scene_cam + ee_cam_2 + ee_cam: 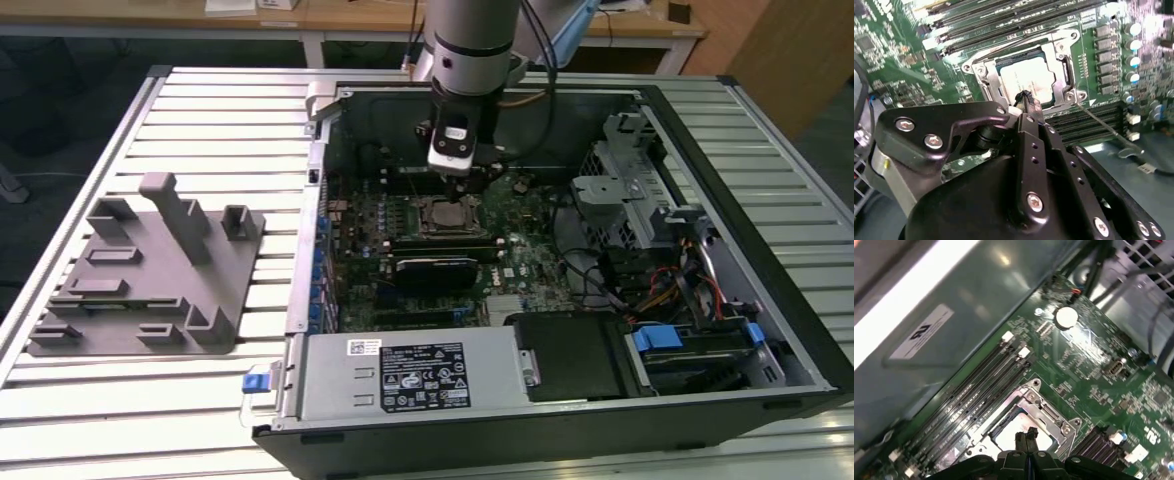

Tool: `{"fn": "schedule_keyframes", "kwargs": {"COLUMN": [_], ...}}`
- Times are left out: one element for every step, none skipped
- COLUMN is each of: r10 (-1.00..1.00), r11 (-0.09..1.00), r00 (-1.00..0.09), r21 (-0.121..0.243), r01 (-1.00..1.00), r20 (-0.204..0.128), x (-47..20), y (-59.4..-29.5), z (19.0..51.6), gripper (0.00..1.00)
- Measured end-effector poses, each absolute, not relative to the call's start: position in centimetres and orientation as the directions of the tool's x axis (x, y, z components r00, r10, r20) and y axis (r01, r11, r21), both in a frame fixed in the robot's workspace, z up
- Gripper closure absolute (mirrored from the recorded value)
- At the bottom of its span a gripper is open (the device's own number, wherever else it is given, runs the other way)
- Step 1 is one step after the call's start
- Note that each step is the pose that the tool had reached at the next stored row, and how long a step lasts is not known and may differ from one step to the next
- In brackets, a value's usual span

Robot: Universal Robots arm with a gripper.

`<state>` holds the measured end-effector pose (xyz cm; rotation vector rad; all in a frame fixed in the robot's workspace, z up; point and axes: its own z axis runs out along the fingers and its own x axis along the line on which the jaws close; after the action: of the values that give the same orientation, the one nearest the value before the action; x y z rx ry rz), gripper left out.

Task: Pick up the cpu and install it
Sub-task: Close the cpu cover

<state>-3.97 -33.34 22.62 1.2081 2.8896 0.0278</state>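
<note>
Sitting in the socket (1066, 47), the cpu (1029, 80) lies just under the claw (1025, 97), pressed together, empty.

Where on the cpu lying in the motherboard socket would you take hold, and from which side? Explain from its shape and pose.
Probably by two opposite thin edges, coming straight down from above. The cpu lies flat, metal top up, inside the socket frame, which walls off any sideways approach; the broad top offers nothing to pinch.

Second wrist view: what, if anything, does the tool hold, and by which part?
Nothing. The tool is shut and empty, over the flat square silvery-topped cpu lying in its metal-framed socket.
</note>
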Motion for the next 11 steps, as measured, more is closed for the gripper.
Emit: {"fn": "schedule_keyframes", "kwargs": {"r10": [0.699,0.686,0.673,0.659,0.646,0.632,0.617,0.602,0.588,0.573,0.558], "r11": [0.715,0.727,0.740,0.752,0.763,0.775,0.787,0.798,0.809,0.819,0.829], "r00": [-0.715,-0.728,-0.740,-0.752,-0.763,-0.775,-0.787,-0.798,-0.809,-0.819,-0.830], "r21": [0.020,0.020,0.020,0.020,0.020,0.020,0.020,0.020,0.020,0.020,0.019], "r01": [0.699,0.686,0.673,0.659,0.646,0.632,0.617,0.602,0.588,0.573,0.558], "r20": [-0.002,-0.002,-0.002,-0.002,-0.002,-0.002,-0.002,-0.002,-0.002,-0.002,-0.002], "x": [-3.97,-3.97,-3.97,-3.97,-3.97,-3.97,-3.97,-3.97,-3.97,-3.97,-3.97], "y": [-33.34,-33.34,-33.34,-33.34,-33.34,-33.34,-33.34,-33.34,-33.34,-33.34,-33.34], "z": [22.62,22.62,22.62,22.61,22.61,22.60,22.60,22.60,22.59,22.59,22.58], "gripper": [0.89,0.89,0.89,0.89,0.89,0.89,0.89,0.89,0.89,0.89,0.89]}}
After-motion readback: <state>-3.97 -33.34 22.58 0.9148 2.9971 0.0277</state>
